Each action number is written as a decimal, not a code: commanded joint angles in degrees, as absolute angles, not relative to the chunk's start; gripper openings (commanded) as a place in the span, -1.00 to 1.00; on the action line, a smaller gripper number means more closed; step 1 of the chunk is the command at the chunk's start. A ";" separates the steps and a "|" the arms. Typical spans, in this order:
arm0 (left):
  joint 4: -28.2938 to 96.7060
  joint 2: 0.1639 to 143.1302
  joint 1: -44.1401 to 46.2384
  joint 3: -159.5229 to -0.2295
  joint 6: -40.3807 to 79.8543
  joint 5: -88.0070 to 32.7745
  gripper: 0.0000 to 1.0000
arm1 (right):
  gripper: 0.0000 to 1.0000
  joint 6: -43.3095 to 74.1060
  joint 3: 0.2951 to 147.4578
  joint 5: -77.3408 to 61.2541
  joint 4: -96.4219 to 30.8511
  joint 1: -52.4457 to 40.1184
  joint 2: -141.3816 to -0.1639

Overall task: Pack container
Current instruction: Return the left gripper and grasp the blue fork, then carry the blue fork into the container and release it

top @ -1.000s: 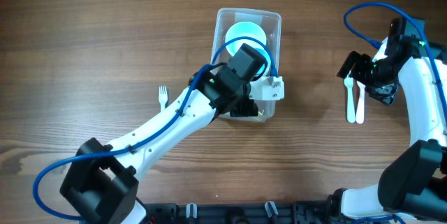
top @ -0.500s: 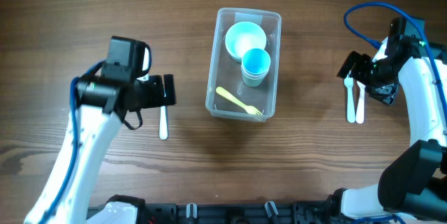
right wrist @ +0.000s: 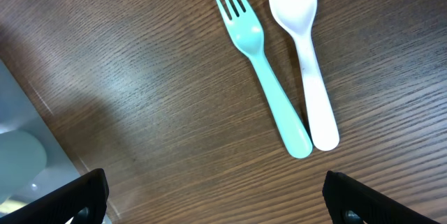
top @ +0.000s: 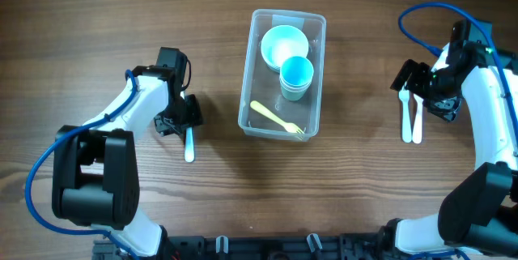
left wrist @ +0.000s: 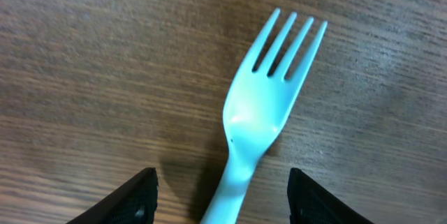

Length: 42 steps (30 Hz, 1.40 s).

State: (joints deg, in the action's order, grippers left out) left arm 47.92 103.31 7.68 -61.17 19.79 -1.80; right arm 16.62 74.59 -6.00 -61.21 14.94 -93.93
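Observation:
The clear container (top: 252, 66) stands mid-table and holds a pale bowl (top: 284, 45), a blue cup (top: 296, 74) and a yellow fork (top: 278, 119). My left gripper (top: 184, 119) is open, down over a light blue fork (top: 188, 145) on the table left of the container. In the left wrist view the fork (left wrist: 262, 109) lies with its handle between the open fingers (left wrist: 222, 206), untouched. My right gripper (top: 414, 87) is open and empty above a teal fork (right wrist: 264, 70) and a white spoon (right wrist: 307, 63) lying side by side.
The teal fork (top: 405, 121) and white spoon (top: 417, 122) lie right of the container, on bare wood. The container's corner shows at the left edge of the right wrist view (right wrist: 17, 123). Blue cables loop by both arms.
My left arm drew back from over the container to the left and came down over the light blue fork. The yellow fork now shows inside the container. The right arm has not moved.

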 commanded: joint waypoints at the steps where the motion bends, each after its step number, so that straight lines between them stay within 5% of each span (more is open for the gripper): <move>1: 47.29 104.07 7.38 -60.73 12.84 -0.14 0.29 | 0.99 16.67 74.48 -6.55 -60.93 14.59 -94.63; 14: 42.68 104.29 7.38 -58.30 3.44 -3.20 0.06 | 0.99 16.69 74.50 -6.55 -61.08 14.59 -94.63; 17: 41.71 104.29 7.38 -57.08 3.68 -3.20 -0.33 | 0.99 16.69 74.50 -6.55 -61.06 14.59 -94.63; 20: 41.47 104.29 7.38 -57.08 3.66 -3.18 -0.92 | 0.99 16.71 74.48 -6.55 -61.08 14.59 -94.63; 29: 54.06 99.02 9.34 -70.89 2.68 -3.62 -0.92 | 1.00 16.69 74.50 -6.55 -61.06 14.59 -94.63; 42: 51.03 96.53 41.08 -84.38 -49.32 -4.03 -0.92 | 1.00 16.69 74.48 -6.55 -61.08 14.59 -94.63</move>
